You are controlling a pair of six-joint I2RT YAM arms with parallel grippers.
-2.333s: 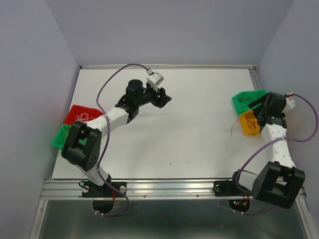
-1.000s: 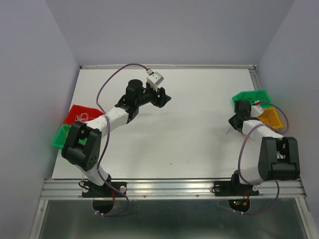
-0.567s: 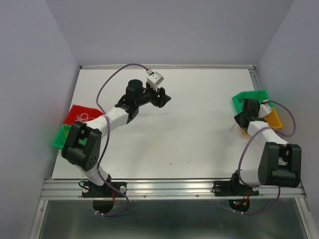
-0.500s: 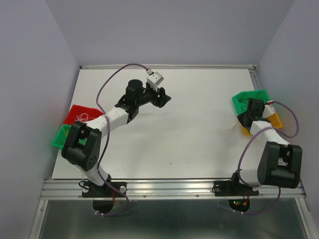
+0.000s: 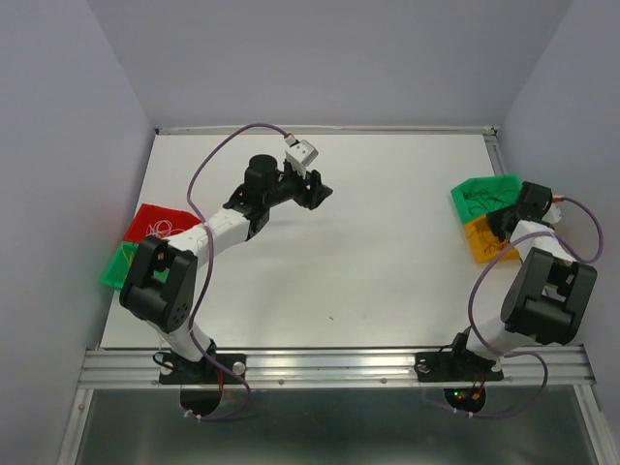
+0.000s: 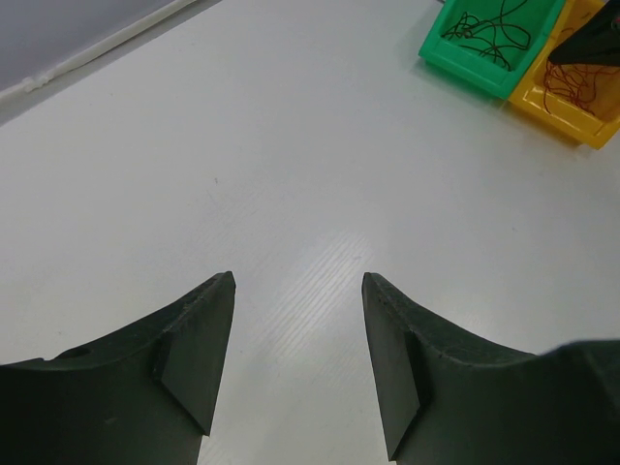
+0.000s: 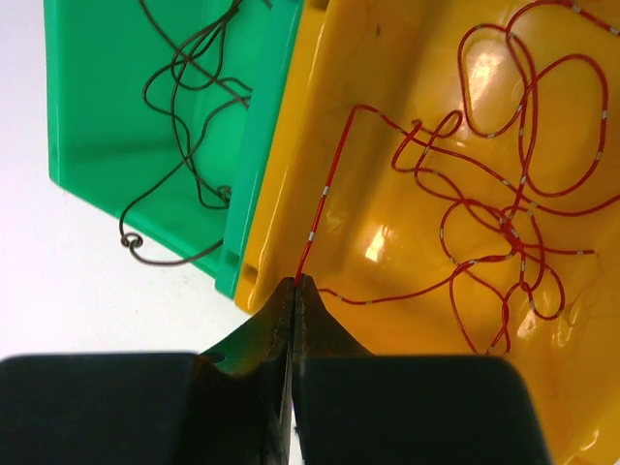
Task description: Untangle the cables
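The cables lie sorted in bins. A red cable [image 7: 325, 189] with pale marks is pinched in my right gripper [image 7: 294, 281], which is shut on it at the near rim of the yellow bin [image 7: 387, 126]. The rest of it lies in loops [image 7: 504, 223] inside that bin. A dark brown cable [image 7: 184, 97] sits in the green bin [image 7: 97, 145], one curl hanging over the rim. From above, my right gripper [image 5: 501, 227] is over the yellow bin [image 5: 481, 244]. My left gripper [image 5: 323, 192] hovers open over bare table, its fingertips [image 6: 218, 291] holding nothing.
At the right edge stand the green bin [image 5: 480, 197] and the yellow bin, also seen far off in the left wrist view. A red bin [image 5: 155, 215] with a pale coil and a second green bin [image 5: 114, 269] sit at the left edge.
My right wrist has swung rightward across the yellow bin. The thin cable end that trailed on the table left of that bin no longer shows there. The left arm has not moved.
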